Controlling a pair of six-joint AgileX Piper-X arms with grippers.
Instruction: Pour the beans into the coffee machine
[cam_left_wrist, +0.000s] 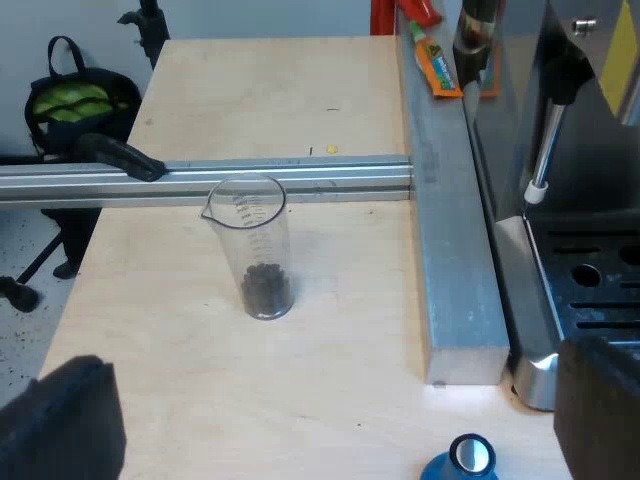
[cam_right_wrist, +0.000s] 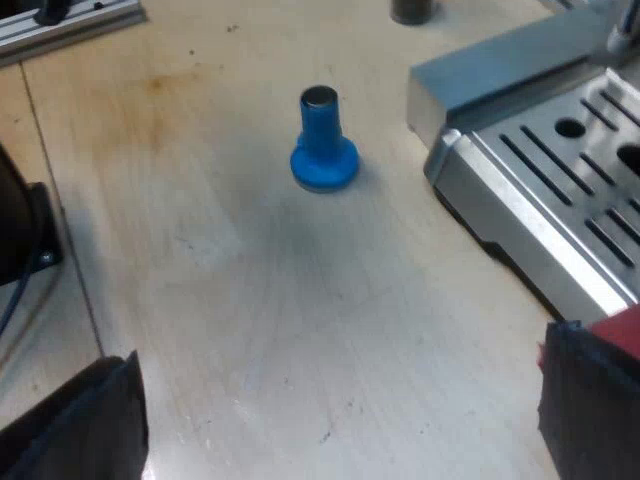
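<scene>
1. My left hand (cam_left_wrist: 335, 405) hangs above the bench (cam_left_wrist: 330, 370), fingers (cam_left_wrist: 60, 420) spread wide, gripping nothing.
2. My right hand (cam_right_wrist: 335, 410) is also wide open and empty, low over the bench.
3. The blue tamper (cam_left_wrist: 462, 460) stands upright on the bench, close to my left hand and near the machine's drip tray (cam_left_wrist: 590, 290).
4. Farther out the measuring glass (cam_left_wrist: 255, 250) stands upright on the bench, untouched, with a few dark beans (cam_left_wrist: 266, 290) in its bottom.
5. An aluminium rail (cam_left_wrist: 200, 180) runs just past the glass; the espresso machine (cam_left_wrist: 585, 120) sits beside a metal bar (cam_left_wrist: 450, 260).
</scene>
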